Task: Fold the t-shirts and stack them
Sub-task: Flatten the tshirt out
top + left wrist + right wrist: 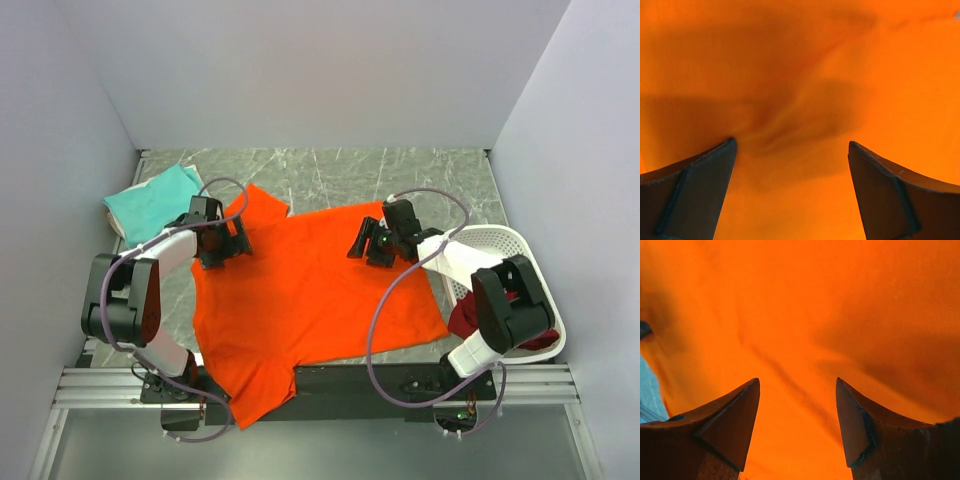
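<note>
A bright orange t-shirt (300, 300) lies spread flat across the middle of the table, one sleeve hanging over the near edge. My left gripper (222, 243) hovers over its far left part, jaws open, only orange cloth (800, 100) between the fingers. Over the shirt's far right part my right gripper (372, 243) is open too, with bare orange fabric (800, 330) below it. A folded teal t-shirt (150, 200) rests at the far left on a cream one (117, 226). A dark red t-shirt (470, 318) sits in the basket.
A white perforated basket (500, 245) stands at the right, partly hidden by my right arm. Grey walls close in the table on three sides. A metal rail (330, 385) runs along the near edge.
</note>
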{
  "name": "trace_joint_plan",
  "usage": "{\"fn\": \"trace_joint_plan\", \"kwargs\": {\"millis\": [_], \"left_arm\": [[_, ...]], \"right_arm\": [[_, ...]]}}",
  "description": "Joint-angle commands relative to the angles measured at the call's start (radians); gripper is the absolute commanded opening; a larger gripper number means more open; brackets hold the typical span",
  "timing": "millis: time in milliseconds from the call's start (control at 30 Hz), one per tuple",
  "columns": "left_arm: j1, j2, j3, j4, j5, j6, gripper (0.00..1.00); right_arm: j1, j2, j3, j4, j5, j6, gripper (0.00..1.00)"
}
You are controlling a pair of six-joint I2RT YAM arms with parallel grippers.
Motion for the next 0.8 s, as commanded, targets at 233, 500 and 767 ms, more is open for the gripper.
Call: {"fn": "trace_joint_plan", "kwargs": {"millis": [233, 500, 767], "left_arm": [[-0.002, 0.173, 0.127, 0.028, -0.051, 0.052, 0.99], [-0.002, 0.316, 0.295, -0.015, -0.077, 0.084, 0.99], [-0.002, 0.500, 0.537, -0.091, -0.098, 0.123, 0.99]], "right_arm": [[-0.006, 0.099, 0.085, -0.034, 0.075, 0.024, 0.68], [-0.012, 0.197, 0.181, -0.119, 0.134, 0.040, 0.69], [-0.058, 0.300, 0.315, -0.195, 0.148, 0.030, 0.70]]}}
